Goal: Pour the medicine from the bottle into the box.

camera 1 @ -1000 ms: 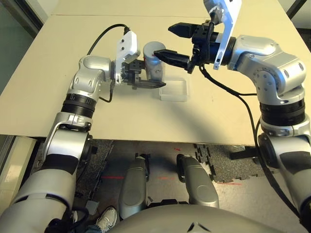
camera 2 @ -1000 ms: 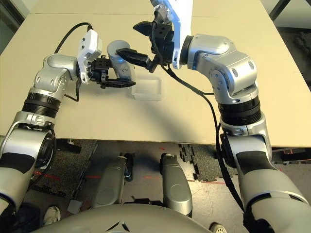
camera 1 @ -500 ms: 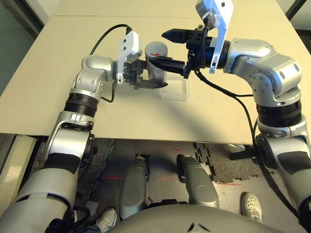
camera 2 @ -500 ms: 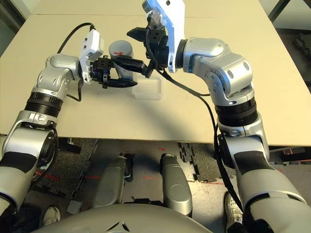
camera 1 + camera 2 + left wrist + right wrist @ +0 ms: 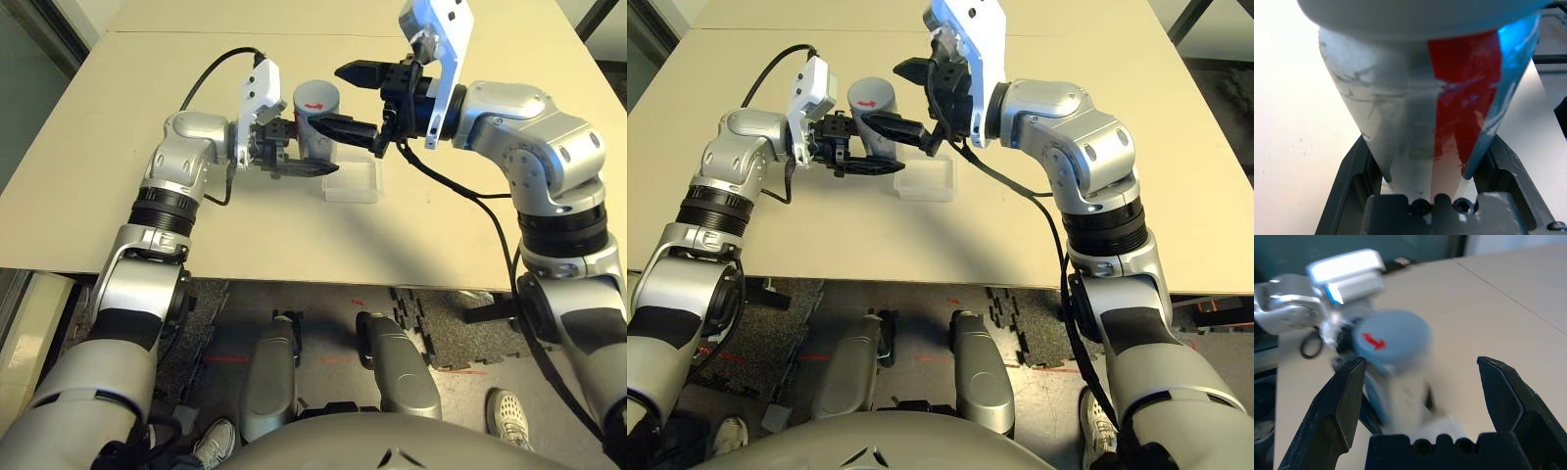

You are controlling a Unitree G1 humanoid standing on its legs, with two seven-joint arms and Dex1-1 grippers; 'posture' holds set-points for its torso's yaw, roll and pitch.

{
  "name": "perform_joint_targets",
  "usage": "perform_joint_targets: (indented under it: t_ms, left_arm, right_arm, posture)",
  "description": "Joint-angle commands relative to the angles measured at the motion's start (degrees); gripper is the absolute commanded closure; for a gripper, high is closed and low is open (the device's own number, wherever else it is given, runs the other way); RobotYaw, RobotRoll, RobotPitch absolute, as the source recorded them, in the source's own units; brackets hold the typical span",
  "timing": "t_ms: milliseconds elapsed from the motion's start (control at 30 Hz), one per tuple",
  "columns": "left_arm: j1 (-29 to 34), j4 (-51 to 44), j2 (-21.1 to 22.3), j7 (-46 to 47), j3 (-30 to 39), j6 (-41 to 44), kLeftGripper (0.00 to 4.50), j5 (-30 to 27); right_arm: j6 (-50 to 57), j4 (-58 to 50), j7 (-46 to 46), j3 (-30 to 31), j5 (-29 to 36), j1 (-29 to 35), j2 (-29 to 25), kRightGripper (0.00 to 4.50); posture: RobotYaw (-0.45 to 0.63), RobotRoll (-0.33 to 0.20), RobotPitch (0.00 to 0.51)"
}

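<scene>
While gripped by left fingers, bottle still capped.

A pale beige table spreads across the scene, a thin straight seam running across its far part. Below its near edge lies a grey floor with short red lines on it and dark speckled mats whose edges are jagged like puzzle pieces. Two light-coloured shoes show on the floor, well apart, near the bottom of the view.
</scene>
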Motion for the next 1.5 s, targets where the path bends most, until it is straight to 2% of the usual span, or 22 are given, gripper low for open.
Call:
perform_joint_targets:
  t_ms: [33, 267, 333, 400, 700, 1033, 1500]
  left_arm:
    - [0.13, 1.79, 0.3, -0.43, 0.83, -1.08, 1.79, 0.36]
    - [-1.13, 6.38, 0.22, -0.58, 1.14, -3.37, 1.79, 1.28]
    - [-1.75, 7.71, 0.08, -0.59, 1.15, -4.01, 1.79, 1.47]
    - [-2.37, 8.97, -0.41, -0.5, 0.98, -4.68, 1.79, 1.7]
    - [-3.61, 10.25, -2.09, -1.22, 0.47, -6.09, 1.79, 2.29]
    - [-2.58, 8.45, -2.67, -1.78, 0.21, -5.99, 1.79, 2.69]
    - [-2.06, 6.32, -3.59, -2.24, -0.07, -4.94, 1.79, 2.5]
  right_arm:
    - [3.62, -3.7, -0.71, -4.22, 3.23, 1.77, -1.71, 0.0]
    - [8.57, -8.47, -1.45, -7.87, 7.57, 4.95, -4.99, 0.0]
    - [9.61, -10.04, -1.33, -7.33, 8.72, 5.38, -4.91, 0.0]
    - [10.52, -11.37, -2.65, -5.92, 9.7, 4.62, -2.58, 0.0]
    - [4.2, -5.48, -4.93, 2.13, 2.89, 0.12, 2.75, 0.0]
    - [0.5, -0.42, -4.82, 4.39, -1.11, -2.86, 5.55, 0.0]
    - [-0.3, 1.06, -3.01, 4.92, -2.45, -3.13, 6.68, 0.0]
  posture:
    - [-0.04, 0.0, 0.168]
    - [-0.06, 0.0, 0.17]
    - [-0.06, 0.0, 0.171]
    - [-0.07, 0.0, 0.172]
    - [-0.07, 0.0, 0.165]
    - [-0.06, 0.0, 0.166]
    - [-0.05, 0.0, 0.168]
